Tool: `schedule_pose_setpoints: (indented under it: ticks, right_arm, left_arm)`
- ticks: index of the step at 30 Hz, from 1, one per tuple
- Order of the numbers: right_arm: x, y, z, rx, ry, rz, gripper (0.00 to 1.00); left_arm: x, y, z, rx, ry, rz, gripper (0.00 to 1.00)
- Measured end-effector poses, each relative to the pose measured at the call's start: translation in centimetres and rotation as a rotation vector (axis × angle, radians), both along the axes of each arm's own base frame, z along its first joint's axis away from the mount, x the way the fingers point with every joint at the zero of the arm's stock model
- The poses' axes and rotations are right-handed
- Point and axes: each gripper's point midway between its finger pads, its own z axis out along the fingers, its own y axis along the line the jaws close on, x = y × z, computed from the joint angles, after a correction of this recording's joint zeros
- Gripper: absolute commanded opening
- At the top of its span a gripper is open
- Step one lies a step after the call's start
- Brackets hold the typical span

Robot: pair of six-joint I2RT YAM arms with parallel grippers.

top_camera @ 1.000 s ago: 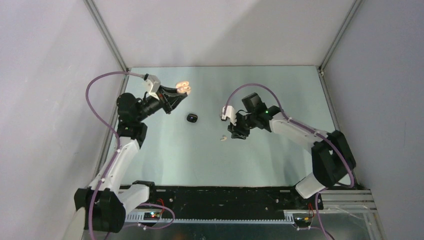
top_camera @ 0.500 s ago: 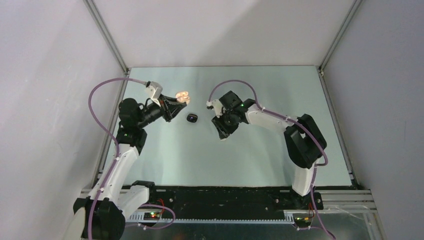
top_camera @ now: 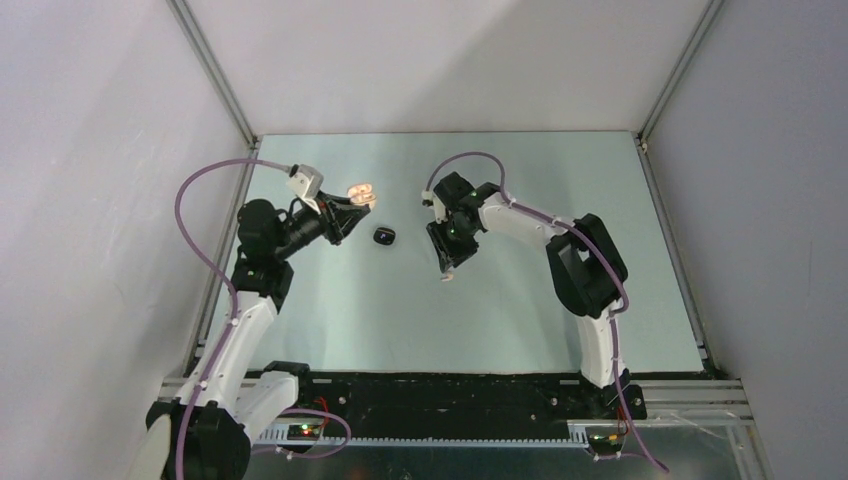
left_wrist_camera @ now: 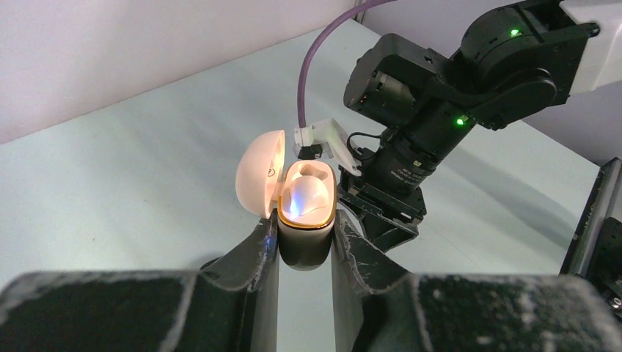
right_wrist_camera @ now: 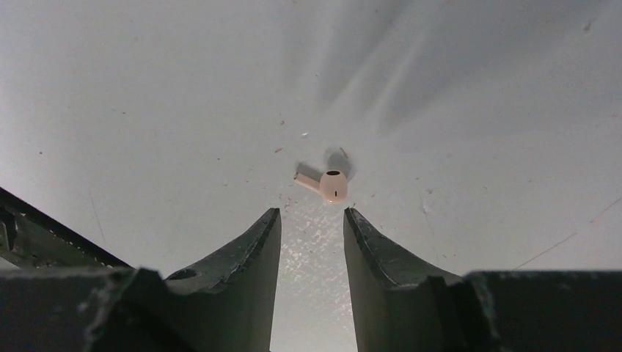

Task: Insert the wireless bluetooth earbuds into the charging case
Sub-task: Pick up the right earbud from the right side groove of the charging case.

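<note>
My left gripper (left_wrist_camera: 306, 236) is shut on the cream-white charging case (left_wrist_camera: 306, 220) and holds it up off the table with its lid swung open to the left. A pale earbud shape (left_wrist_camera: 308, 192) sits inside the gold-rimmed well. From above, the case (top_camera: 362, 192) glows at the left-back of the table. One cream-white earbud (right_wrist_camera: 330, 183) lies on the table just beyond my right gripper's (right_wrist_camera: 312, 214) fingertips. That gripper is open, points down, and has nothing between its jaws. In the top view the earbud (top_camera: 449, 277) lies just below the right gripper (top_camera: 447, 260).
A small black case (top_camera: 384, 236) rests on the table between the two grippers. The right arm's wrist (left_wrist_camera: 433, 117) hangs close behind the held case. Grey walls close in the table (top_camera: 520, 320) on the left, back and right.
The right arm has swung its wrist left and back, still standing over the cream-white earbud, and its jaws have narrowed a little. The left gripper has moved slightly down with the case.
</note>
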Motion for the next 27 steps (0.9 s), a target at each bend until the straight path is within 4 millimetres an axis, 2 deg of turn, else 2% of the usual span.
schedule_pose_setpoints:
  ticks: [9, 17, 27]
  right_arm:
    - [-0.8, -1.3, -3.6, -0.07, 0.126, -0.073, 0.4]
    - [-0.3, -1.8, -3.7, -0.062, 0.151, -0.119, 0.39]
    - [-0.3, -1.2, -3.7, -0.044, 0.171, -0.131, 0.34]
  left_arm:
    - [-0.1, 0.2, -1.4, 0.004, 0.035, 0.014, 0.0]
    - [0.0, 0.3, -1.5, 0.005, 0.04, 0.024, 0.0]
    - [0.0, 0.3, -1.5, 0.005, 0.041, 0.025, 0.0]
